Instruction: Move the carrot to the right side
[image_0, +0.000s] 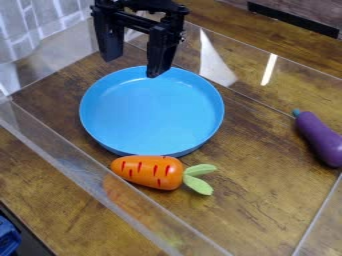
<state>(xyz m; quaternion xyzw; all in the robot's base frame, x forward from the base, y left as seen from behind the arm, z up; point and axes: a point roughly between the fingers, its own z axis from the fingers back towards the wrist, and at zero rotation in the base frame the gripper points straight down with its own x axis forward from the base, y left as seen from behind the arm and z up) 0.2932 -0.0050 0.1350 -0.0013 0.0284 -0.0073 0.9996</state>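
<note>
Wooden table (54, 195) under clear glossy panels that catch glare. Black gripper (138, 55) at upper centre, pointing down over the far rim of the blue plate (151, 110), jaws spread wide with nothing between them; whether the right fingertip touches the plate's rim or merely hangs just above it, hard to say from this angle. Plate round, shallow, nothing on it, in the middle of the table. Carrot (150, 172) on the wood just in front of the plate's near edge, apart from the rim but close, lying on its side: orange body with thin dark lines to the left, light green leafy top toward the right. Purple eggplant (322, 138) at the right edge, well apart from the carrot and clear of the plate, its dark stem end pointing up-left. Gripper well apart from the carrot, across the plate from it.
</note>
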